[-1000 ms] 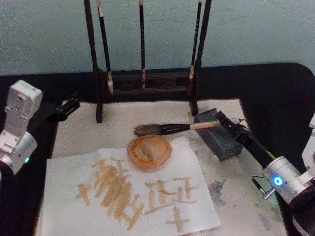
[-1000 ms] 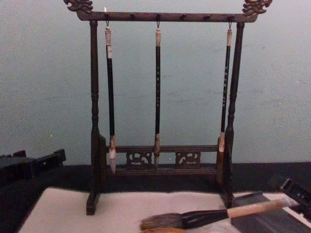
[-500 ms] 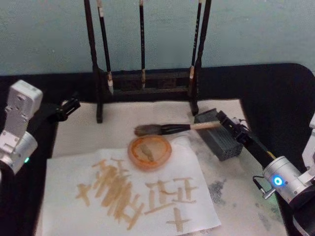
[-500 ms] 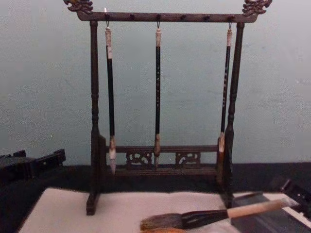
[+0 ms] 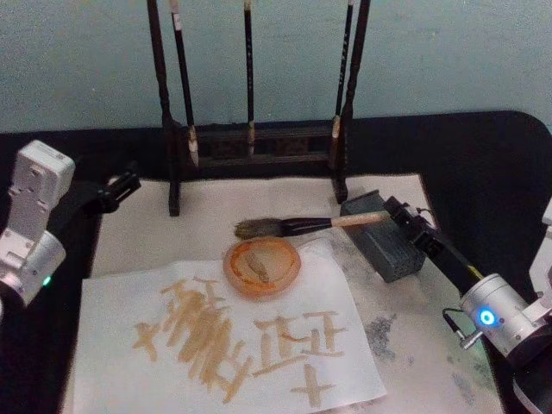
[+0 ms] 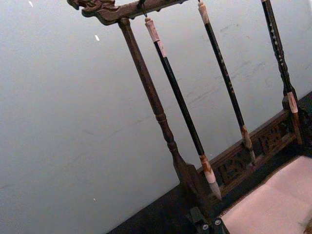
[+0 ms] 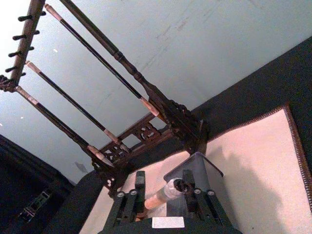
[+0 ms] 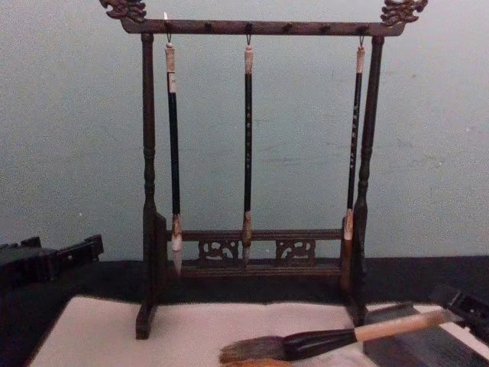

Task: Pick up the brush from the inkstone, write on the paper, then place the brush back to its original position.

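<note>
The brush (image 5: 302,226) has a smooth pale handle, a glossy black lower section and bushy bristles, the inkstone (image 5: 392,254) is matt dark stone, the paper (image 5: 155,233) is matt, and the rack (image 5: 259,142) is dark carved wood.

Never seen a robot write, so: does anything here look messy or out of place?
Yes: dark grey smudges stain the cream sheet right of the white written sheet, which lies askew. The brush has its handle on the inkstone, with the right tool at its end; the left tool sits by the sheet's left edge.

Black table (image 5: 492,172) — a cream mat (image 5: 138,233) lies on it.
</note>
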You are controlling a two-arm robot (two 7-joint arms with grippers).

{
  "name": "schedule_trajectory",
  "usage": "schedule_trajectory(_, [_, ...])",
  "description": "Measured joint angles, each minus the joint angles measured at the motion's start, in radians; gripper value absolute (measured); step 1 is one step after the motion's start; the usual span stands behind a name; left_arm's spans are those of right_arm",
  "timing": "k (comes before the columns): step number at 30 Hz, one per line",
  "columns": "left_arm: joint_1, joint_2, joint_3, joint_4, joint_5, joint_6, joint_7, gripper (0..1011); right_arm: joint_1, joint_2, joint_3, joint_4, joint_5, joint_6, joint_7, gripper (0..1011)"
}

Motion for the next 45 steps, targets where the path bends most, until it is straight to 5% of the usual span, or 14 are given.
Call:
schedule_trajectory(10, [0.000,0.000,0.000,0.000,0.000,0.000,0.000,1002,0.000,0.000,0.000,0.000,0.002,0.001,0.002,211])
schedule_trajectory(31, [0.000,0.000,0.000,0.000,0.000,0.000,0.000,1002,-0.003,0.000,0.001,-0.003,0.001,-0.002,0.002,208])
schedule_trajectory(45, [0.000,0.000,0.000,0.000,0.000,0.000,0.000,1002,-0.024,0.010,-0.014,-0.081,-0.031,-0.008,0.011,202])
